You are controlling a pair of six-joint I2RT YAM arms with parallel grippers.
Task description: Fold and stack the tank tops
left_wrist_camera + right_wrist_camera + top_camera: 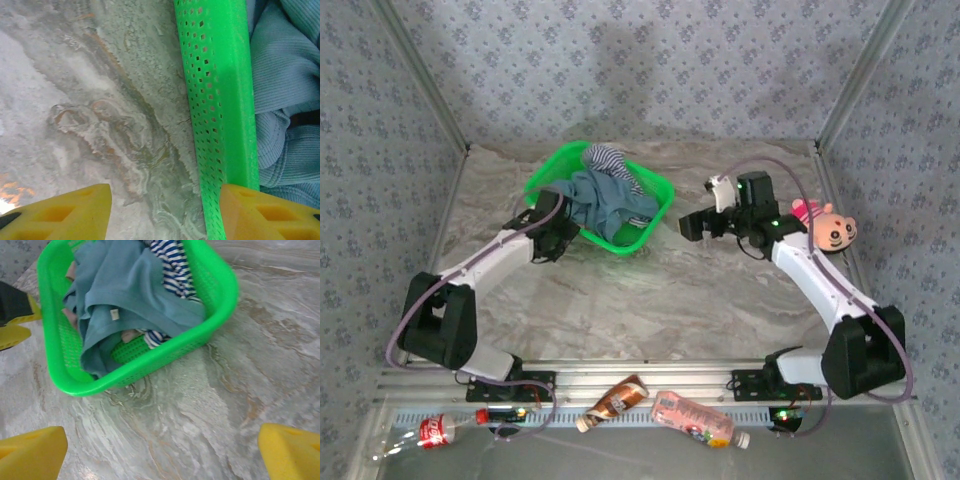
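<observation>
Three bottles lay along the bottom edge of the top view: cola bottle (432,432) lower left, brown bottle (615,401) and pink bottle (695,420) near bottom centre. Above them was the marbled table (620,300), with the green basket (605,240) upper centre holding the tank tops: teal top (605,200) bunched in the middle, striped top (610,158) heaped at the far rim. At the basket's lower-left wall sat the left gripper (552,222); right of the basket, apart from it and over bare table, hovered the right gripper (692,222). At far right a pink plush toy (832,228) lay beside the right arm. Left wrist view: yellow fingers (65,210) in the bottom corners, spread apart, basket wall running up between them, one finger over table, the other over rim and teal fabric; nothing grasped. Right wrist view: fingers (30,452) in both bottom corners, wide apart and empty, bare table between. Basket was upper left of frame, teal top draped over most of it, striped top at its upper right, a bit of pinkish fabric (131,335) peeking under the teal, too small to identify.
</observation>
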